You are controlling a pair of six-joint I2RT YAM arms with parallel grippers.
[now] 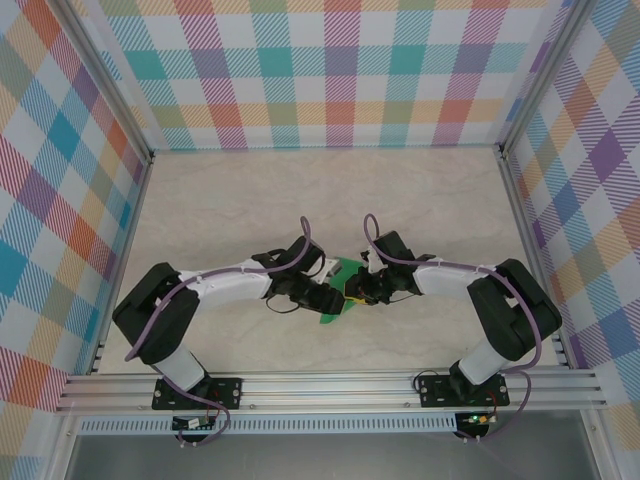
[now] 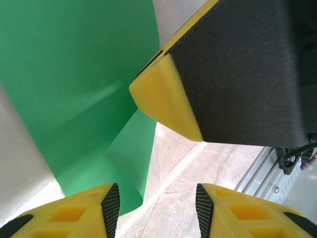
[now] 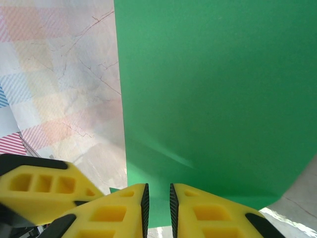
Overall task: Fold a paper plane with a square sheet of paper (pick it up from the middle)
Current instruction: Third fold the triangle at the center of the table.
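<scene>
While the right gripper (image 3: 158,210) stands part open over the thin, bright green square sheet of paper (image 3: 198,99) in the middle of the pale marble-patterned table (image 1: 300,200), the left gripper (image 2: 157,208) hovers alongside with fingers apart, probably to take a fresh grip for folding.

The top camera looks steeply down from behind the arm bases over the whole tabletop (image 1: 300,190). Wrist cameras peer closely past the left claw (image 2: 156,208) and right claw (image 3: 157,208). All three share the green sheet (image 3: 198,99).

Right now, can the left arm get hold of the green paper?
Probably yes: the left gripper stands open with the green paper just ahead, nothing between; the right gripper is part open over it.
</scene>
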